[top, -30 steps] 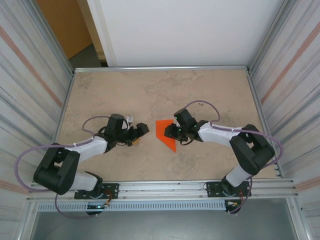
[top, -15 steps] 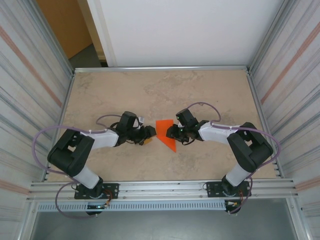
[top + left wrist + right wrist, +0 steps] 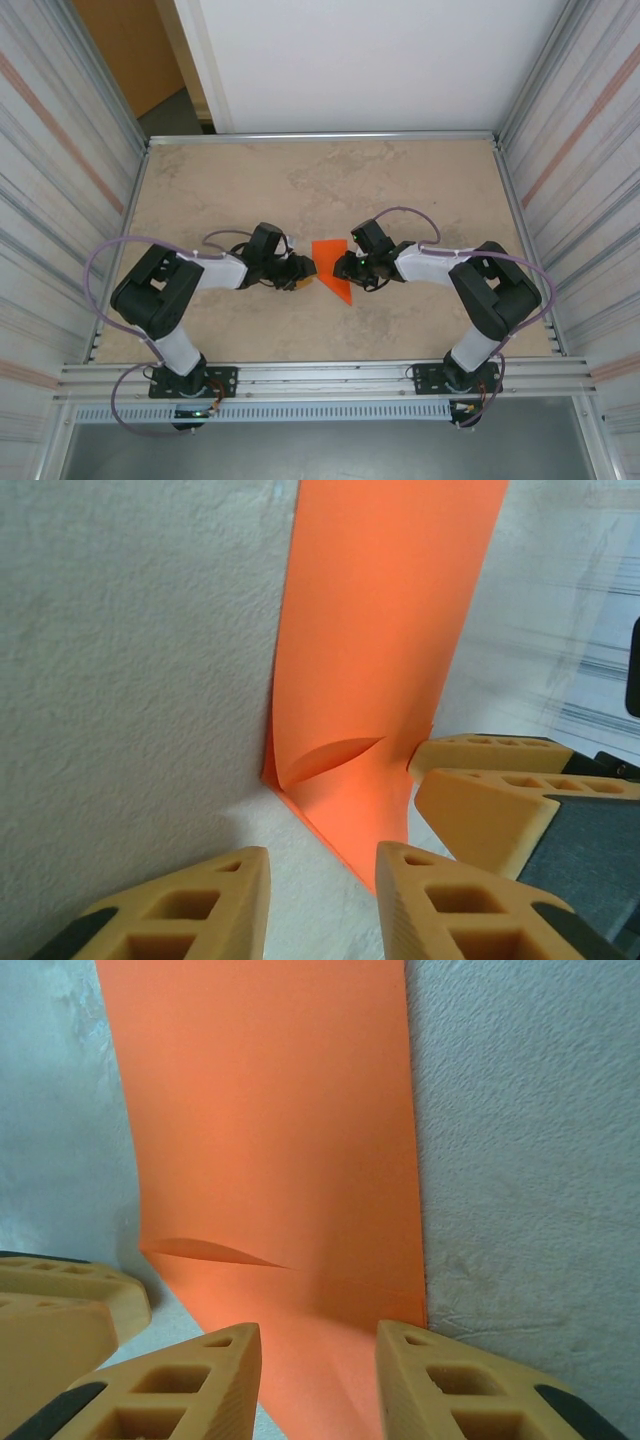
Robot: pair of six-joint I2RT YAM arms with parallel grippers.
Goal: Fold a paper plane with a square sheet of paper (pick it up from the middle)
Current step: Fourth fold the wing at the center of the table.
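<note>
1. Firstly, locate the thin, bright orange paper sheet (image 3: 330,262) lying at mid-counter on the beige, mottled stone-look counter (image 3: 400,180), directly between the black-and-white left arm (image 3: 215,272) and right arm (image 3: 430,265).
2. Note the outline from above: broad at the far end, tapering to a point toward the near edge. Judge as partly folded, not yet a finished dart.
3. Check the left jaws: tan moulded fingers (image 3: 440,900) partly spread, bare counter visible in the gap, pinching nothing. Find the near corner of the sheet (image 3: 385,630) just beside the inner face of one finger.
4. Check the right jaws: fingers (image 3: 450,1380) likewise apart, with the sheet (image 3: 270,1130) running beneath the gap and wider than it, so not clamped. Cannot tell whether the tips press on the paper.
5. Observe the small raised curl (image 3: 330,760) along one edge of the paper, close to both sets of jaws.
6. Attribute the central placement to reach: within range of both arms.
7. Attribute the head-on meeting at one end of the sheet, as a judgement, to a division of work: pinning with one side, lifting the loose flap with the other for the next crease.
8. Record no legible brand, label or writing on paper, fingers or counter.
</note>
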